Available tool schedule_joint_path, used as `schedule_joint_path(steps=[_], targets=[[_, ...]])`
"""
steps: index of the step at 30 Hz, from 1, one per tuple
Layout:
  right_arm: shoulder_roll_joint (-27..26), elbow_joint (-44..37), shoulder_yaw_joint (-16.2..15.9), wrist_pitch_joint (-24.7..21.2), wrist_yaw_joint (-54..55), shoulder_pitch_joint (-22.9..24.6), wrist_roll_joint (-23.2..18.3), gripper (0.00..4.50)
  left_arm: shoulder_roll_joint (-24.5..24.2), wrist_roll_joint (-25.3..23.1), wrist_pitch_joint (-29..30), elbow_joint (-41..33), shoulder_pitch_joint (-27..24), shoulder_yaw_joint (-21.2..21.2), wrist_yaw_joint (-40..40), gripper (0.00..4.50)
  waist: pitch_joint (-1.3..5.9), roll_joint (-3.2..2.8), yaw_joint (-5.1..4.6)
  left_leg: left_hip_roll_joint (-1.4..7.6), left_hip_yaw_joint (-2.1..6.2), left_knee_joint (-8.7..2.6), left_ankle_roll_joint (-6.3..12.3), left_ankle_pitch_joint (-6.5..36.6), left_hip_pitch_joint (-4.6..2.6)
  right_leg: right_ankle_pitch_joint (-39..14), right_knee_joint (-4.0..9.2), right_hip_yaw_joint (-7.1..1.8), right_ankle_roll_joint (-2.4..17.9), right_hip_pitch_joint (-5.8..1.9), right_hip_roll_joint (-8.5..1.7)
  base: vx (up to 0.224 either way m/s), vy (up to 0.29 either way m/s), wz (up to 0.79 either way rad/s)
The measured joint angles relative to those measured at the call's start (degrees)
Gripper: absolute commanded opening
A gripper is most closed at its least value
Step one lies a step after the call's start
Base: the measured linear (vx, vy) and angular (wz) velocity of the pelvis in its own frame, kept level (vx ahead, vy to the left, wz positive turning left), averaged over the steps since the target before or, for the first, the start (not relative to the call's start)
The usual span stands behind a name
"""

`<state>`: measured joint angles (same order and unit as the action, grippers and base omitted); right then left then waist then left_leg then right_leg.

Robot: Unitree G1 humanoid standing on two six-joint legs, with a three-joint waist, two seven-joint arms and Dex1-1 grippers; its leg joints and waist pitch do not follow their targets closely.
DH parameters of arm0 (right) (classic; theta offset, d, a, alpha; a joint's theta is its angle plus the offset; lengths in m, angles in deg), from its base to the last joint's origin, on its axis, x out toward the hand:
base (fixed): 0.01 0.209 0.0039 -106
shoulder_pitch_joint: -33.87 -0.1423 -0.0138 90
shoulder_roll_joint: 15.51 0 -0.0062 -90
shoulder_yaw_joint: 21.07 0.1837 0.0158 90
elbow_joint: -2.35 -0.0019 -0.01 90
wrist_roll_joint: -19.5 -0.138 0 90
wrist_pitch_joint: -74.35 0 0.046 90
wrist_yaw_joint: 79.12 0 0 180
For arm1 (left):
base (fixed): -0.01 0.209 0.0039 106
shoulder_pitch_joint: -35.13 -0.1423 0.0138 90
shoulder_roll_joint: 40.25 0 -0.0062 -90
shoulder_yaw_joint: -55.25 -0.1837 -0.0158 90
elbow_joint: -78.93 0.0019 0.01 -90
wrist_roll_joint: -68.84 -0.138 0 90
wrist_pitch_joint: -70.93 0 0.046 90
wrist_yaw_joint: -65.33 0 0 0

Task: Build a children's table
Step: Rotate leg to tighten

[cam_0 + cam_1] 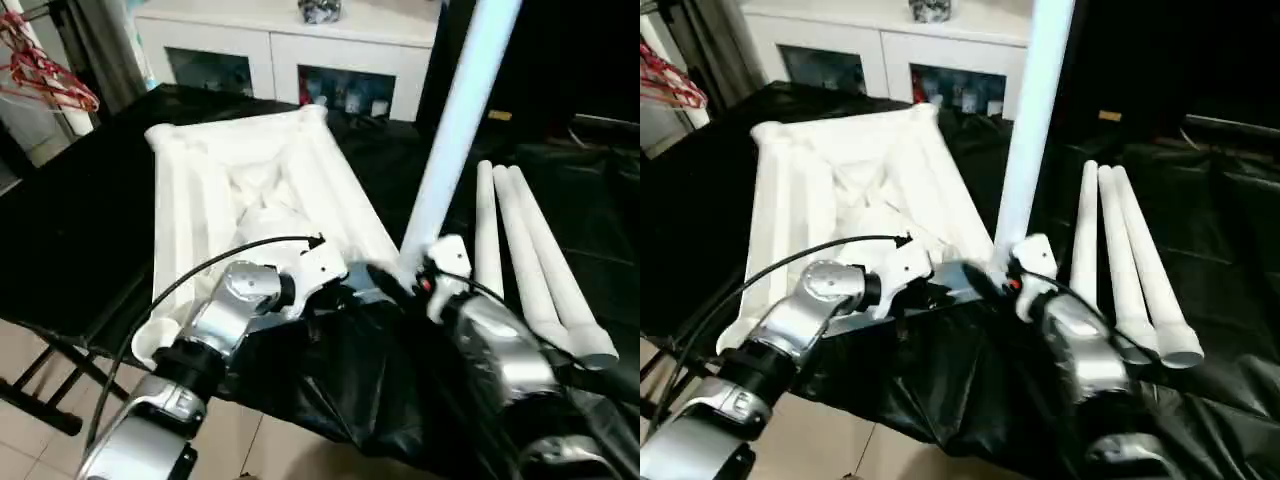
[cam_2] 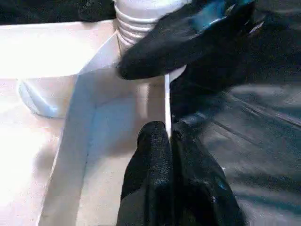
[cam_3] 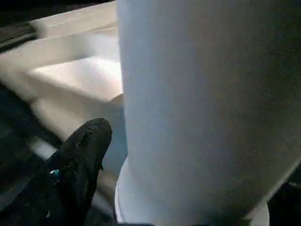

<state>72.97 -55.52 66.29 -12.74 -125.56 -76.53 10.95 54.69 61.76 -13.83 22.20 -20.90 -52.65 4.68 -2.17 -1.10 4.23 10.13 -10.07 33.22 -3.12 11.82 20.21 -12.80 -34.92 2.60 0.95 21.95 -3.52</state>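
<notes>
The children's table top [image 1: 200,190] lies upside down on black cloth, ribbed underside up. One white leg [image 1: 455,130] stands upright in its near right corner socket. My left gripper [image 2: 168,136] is shut on the thin rim wall of the top, right beside that corner. My right gripper [image 1: 420,275] is open around the base of the upright leg. One of its black fingers [image 3: 87,146] stands just off the leg [image 3: 202,108]. The other finger is hidden behind the leg. Three more legs [image 1: 530,260] lie side by side to the right.
The black cloth [image 1: 80,230] covers the work surface, and its front edge drops to a tiled floor [image 1: 30,360]. A white cabinet with glass doors [image 1: 290,50] stands behind. Red hangers [image 1: 45,75] hang at the far left.
</notes>
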Motion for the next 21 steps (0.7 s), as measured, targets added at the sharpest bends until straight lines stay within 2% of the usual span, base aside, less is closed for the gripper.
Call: schedule_joint_path(steps=[5, 7, 9, 21], targets=[[7.2, -4.6, -3.2, -2.7, -14.2, 1.9, -2.0, 3.93, -2.3, 1.6, -1.8, -0.1, -0.1, -0.9, -6.4, 0.00, -0.04, 0.06, 0.83, 0.04, 0.00, 0.08, 0.00, 0.0, -0.06, 0.0, -0.02, 0.03, 0.0, -0.02, 0.00, 0.000, 0.000, 0.00], [8.3, -5.1, -3.6, -3.4, -16.7, 1.8, -2.2, 3.93, -2.9, 1.8, -2.2, -0.1, -0.1, -1.1, -7.6, 0.00, -0.06, 0.08, 0.86, 0.06, 0.00, 0.12, 0.00, 0.0, -0.06, 0.0, -0.04, 0.04, 0.0, -0.02, 0.01, 0.000, 0.000, 0.00], [8.7, -5.1, -3.6, -3.7, -18.1, 1.8, -2.4, 3.93, -3.3, 1.9, -2.8, -0.1, -0.1, -1.2, -8.3, 0.00, -0.11, 0.16, 0.87, 0.06, 0.00, 0.13, 0.00, 0.0, -0.05, 0.0, -0.06, 0.04, 0.0, -0.02, 0.01, 0.000, 0.000, 0.00], [9.5, -6.9, -3.9, -7.6, -20.3, 1.7, -3.2, 2.97, -4.4, 2.4, -4.0, 0.4, 0.0, -1.2, -11.0, 0.00, -0.16, 0.27, 0.97, 0.09, 0.01, 0.23, 0.00, 0.0, -0.07, 0.0, -0.07, 0.08, 0.0, 0.00, 0.01, 0.000, 0.000, 0.00]])
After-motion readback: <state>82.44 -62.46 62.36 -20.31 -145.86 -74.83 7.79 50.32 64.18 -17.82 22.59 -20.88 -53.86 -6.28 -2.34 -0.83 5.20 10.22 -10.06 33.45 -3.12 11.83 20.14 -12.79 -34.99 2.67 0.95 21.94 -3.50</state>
